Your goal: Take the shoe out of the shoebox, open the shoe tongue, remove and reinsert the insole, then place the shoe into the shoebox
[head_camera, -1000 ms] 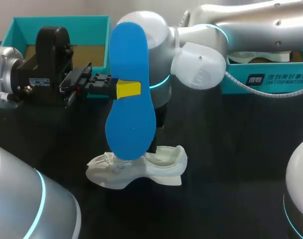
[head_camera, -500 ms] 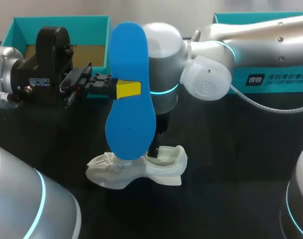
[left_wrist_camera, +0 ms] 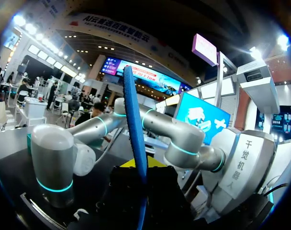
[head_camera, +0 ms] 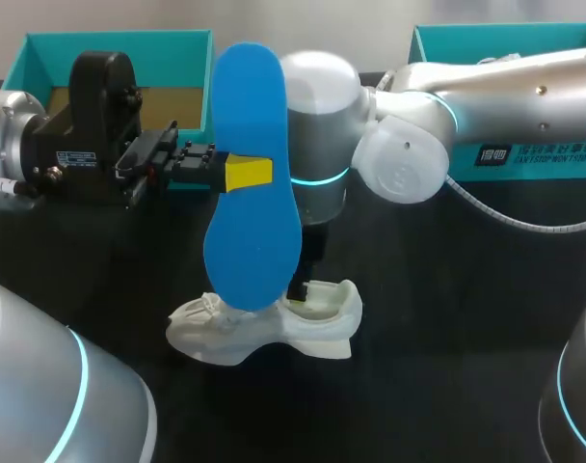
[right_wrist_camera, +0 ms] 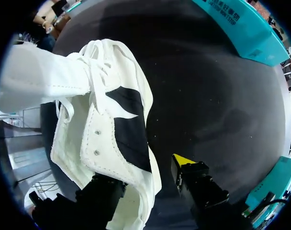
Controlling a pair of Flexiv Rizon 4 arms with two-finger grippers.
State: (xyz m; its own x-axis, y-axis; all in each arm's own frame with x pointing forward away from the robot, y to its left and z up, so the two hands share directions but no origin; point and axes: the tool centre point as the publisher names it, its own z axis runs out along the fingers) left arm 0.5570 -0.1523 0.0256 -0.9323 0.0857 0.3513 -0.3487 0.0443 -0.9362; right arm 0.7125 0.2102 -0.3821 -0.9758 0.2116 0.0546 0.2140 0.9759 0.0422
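While left tool [head_camera: 243, 174] pinches upright blue insole [head_camera: 251, 253], right tool [right_wrist_camera: 143, 180] spread over white shoe [head_camera: 324, 324].

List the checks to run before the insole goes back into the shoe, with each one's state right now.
1. Blue insole securely held: ok. The left gripper is shut on it at mid-length, and the insole stands upright.
2. White shoe resting on its sole on the table: ok.
3. Insole's lower end lined up with the shoe's opening: cannot tell. They overlap in the head view, but the depth is unclear.
4. Right gripper clamping the shoe to steady it: not ok. In the right wrist view its yellow-tipped finger stands apart from the shoe's wall.
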